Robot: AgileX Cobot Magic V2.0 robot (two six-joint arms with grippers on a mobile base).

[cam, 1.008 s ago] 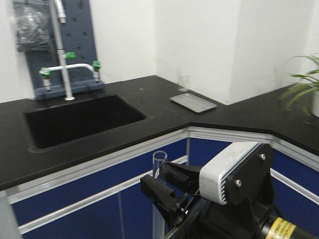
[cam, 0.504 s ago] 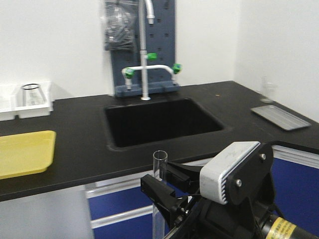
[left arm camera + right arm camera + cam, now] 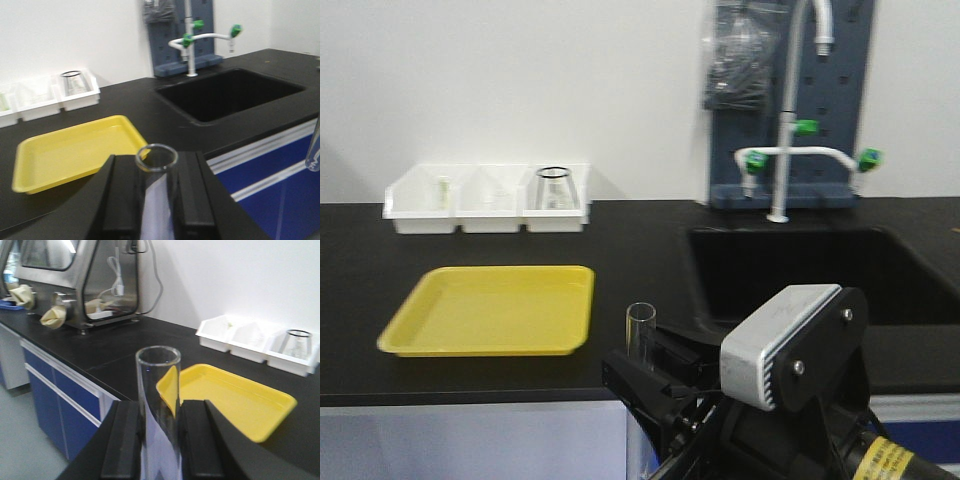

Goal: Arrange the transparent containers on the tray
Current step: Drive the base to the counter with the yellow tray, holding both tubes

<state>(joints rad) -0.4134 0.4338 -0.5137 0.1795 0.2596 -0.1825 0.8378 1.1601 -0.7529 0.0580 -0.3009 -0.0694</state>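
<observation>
Separately, left claw [image 3: 156,167] and right claw [image 3: 158,412] each hold a tube [image 3: 155,212] upright.

The black table [image 3: 470,240] carries the yellow tray [image 3: 490,310] near its front edge, three white bins [image 3: 490,222] behind it, and a sunken sink [image 3: 790,275] alongside.

tube [image 3: 156,165]: clear colourless glass, smooth and shiny, you see right through it
fingers [image 3: 192,195]: black, matt, looks like hard plastic
tray [image 3: 490,310]: bright yellow plastic, smooth with a soft sheen
bins [image 3: 485,210]: white plastic, kinda milky and thin-looking
table [image 3: 380,250]: black top, smooth, mostly matt with a faint glare
faucet [image 3: 782,150]: glossy white pipe, green plastic-looking knobs
cabinet fronts [image 3: 280,165]: blue panels, satin finish, pale metal-looking trim
</observation>
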